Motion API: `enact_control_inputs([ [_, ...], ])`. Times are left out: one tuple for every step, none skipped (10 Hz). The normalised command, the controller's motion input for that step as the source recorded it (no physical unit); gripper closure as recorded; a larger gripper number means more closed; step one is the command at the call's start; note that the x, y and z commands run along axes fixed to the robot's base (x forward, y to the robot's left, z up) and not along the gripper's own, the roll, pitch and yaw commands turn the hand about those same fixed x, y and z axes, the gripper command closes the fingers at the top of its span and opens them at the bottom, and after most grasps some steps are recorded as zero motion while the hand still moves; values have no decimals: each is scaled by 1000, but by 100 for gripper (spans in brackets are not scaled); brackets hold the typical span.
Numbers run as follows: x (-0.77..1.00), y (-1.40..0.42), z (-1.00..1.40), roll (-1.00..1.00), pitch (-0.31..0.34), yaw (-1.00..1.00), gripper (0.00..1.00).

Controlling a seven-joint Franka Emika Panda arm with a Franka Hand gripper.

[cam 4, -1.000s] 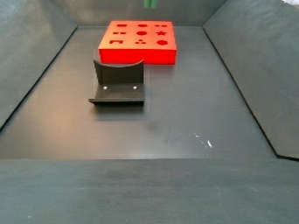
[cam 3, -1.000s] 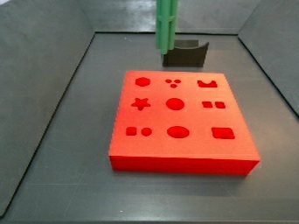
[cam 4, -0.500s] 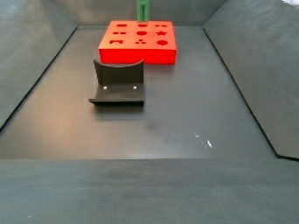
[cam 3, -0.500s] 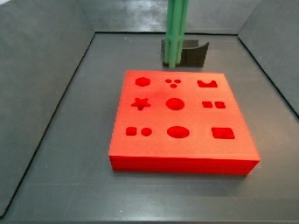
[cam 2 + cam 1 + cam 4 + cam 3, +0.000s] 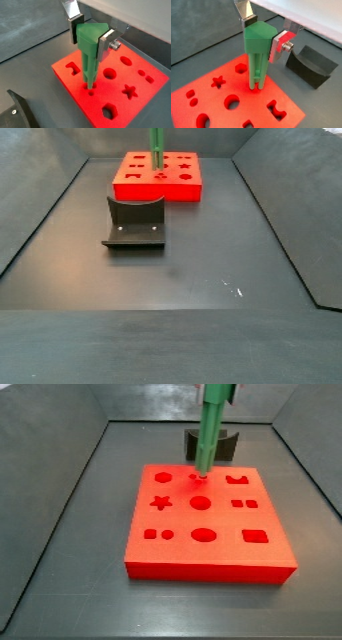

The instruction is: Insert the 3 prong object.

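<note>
The 3 prong object (image 5: pixel 258 50) is a long green bar, held upright. My gripper (image 5: pixel 264 31) is shut on its thick top end, also in the other wrist view (image 5: pixel 90 32). Its lower tips sit at the top face of the red block (image 5: pixel 207 534), at the three small round holes (image 5: pixel 198 478) in the far row. I cannot tell whether the tips are inside the holes. The bar shows in both side views (image 5: pixel 210 434) (image 5: pixel 156 148); the gripper's fingertips show at the top edge of one.
The red block (image 5: pixel 160 178) has several shaped holes and lies on the dark floor between grey walls. The dark fixture (image 5: pixel 227 444) stands just behind the block; it also shows in a side view (image 5: pixel 135 223) and in both wrist views (image 5: pixel 311 65) (image 5: pixel 17 107).
The gripper has carried the green bar a little sideways over the red block and lowered it; its tips now reach the three small holes.
</note>
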Motion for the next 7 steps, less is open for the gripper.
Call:
enact_control_inputs([
  [77, 0, -60, 36, 1, 557, 100],
  [-20, 0, 0, 113, 3, 646, 100],
  [-29, 0, 0, 177, 41, 637, 100],
  [-57, 0, 0, 263, 74, 474, 100],
  [0, 0, -60, 270, 57, 246, 100],
  [0, 0, -100, 287, 51, 126, 100],
  [0, 0, -174, 237, 50, 0, 100],
])
